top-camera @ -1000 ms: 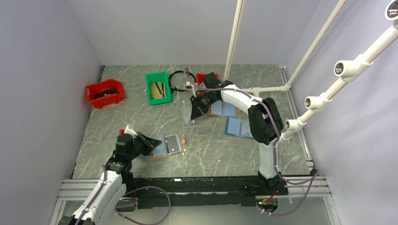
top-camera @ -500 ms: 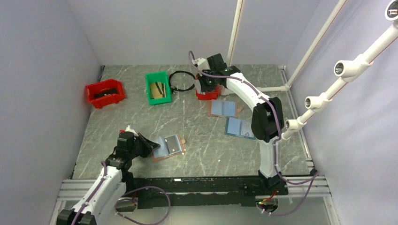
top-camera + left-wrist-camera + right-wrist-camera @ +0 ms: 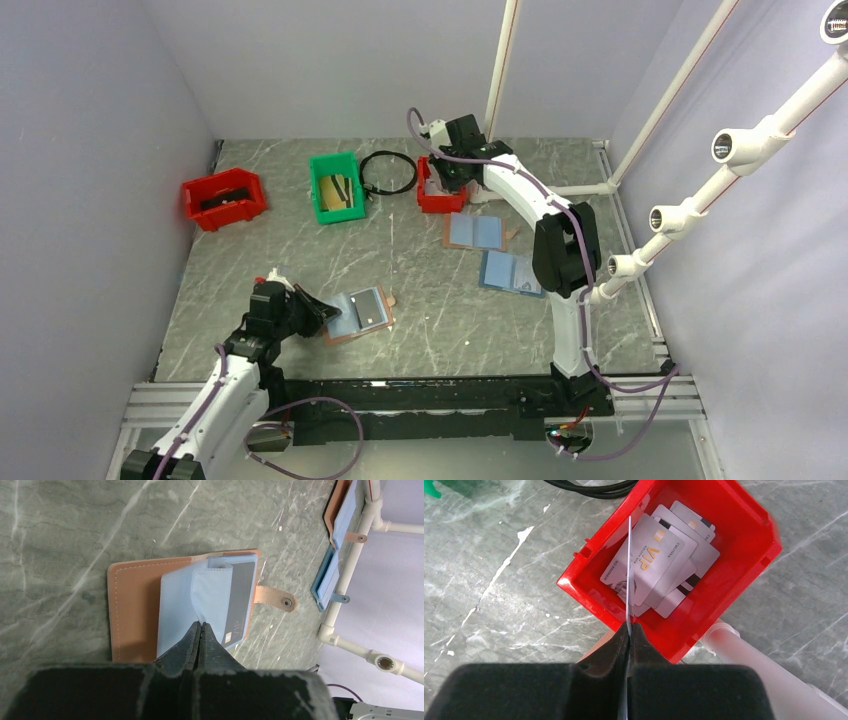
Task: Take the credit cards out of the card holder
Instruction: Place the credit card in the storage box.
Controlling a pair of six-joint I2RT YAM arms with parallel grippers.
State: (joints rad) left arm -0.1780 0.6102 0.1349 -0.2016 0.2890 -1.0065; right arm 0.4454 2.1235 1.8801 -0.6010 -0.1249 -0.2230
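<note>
Card holder (image 3: pixel 132 610) lies open and flat near the table's (image 3: pixel 300 240) near edge, left of middle. It has a stitched reddish-brown cover and soft pale blue pockets, with a glossy grey credit card (image 3: pixel 241 595) poking out by the snap tab. Left gripper (image 3: pixel 199 626) has its jaws pressed together, tips on the blue page. Right gripper (image 3: pixel 628 626) is clamped on a thin card (image 3: pixel 629 565), edge-on over the red plastic bin (image 3: pixel 744 515) of grey cards (image 3: pixel 674 555) by the far edge. Bare marbled stone all round the holder.
</note>
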